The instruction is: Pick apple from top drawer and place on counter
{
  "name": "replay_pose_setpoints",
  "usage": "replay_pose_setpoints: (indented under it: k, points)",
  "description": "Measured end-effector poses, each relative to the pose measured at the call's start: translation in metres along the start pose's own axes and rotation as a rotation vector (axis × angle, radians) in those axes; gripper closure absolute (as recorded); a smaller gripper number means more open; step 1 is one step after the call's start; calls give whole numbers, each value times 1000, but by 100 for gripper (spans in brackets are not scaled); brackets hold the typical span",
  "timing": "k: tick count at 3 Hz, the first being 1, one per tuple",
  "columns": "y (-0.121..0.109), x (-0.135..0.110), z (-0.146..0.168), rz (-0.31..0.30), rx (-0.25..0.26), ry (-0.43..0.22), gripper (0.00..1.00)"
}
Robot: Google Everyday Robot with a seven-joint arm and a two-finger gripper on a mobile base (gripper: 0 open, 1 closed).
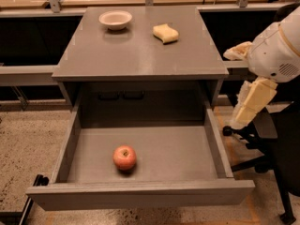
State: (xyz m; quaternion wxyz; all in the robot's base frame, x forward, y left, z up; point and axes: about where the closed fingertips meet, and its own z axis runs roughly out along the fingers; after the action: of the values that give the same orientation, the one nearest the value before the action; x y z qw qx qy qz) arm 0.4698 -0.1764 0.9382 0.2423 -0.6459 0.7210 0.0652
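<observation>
The red-pink apple (124,157) lies on the grey floor of the open top drawer (140,195), left of centre and near the front panel. The grey counter (136,55) is the cabinet top directly above and behind the drawer. My gripper (252,102) hangs from the white arm at the right edge of the view, outside the drawer's right wall, at about counter height. It is well to the right of the apple, apart from it, and nothing shows in it.
A white bowl (115,19) and a yellow sponge block (166,33) sit at the back of the counter. A black office chair base (262,149) stands right of the drawer, below the arm. Dark shelves flank the cabinet on speckled floor.
</observation>
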Motion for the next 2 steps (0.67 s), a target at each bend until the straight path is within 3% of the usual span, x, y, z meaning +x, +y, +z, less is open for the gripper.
replay_pose_setpoints:
  k: [2]
  points:
    - [2,5,2,15,-2,19,0]
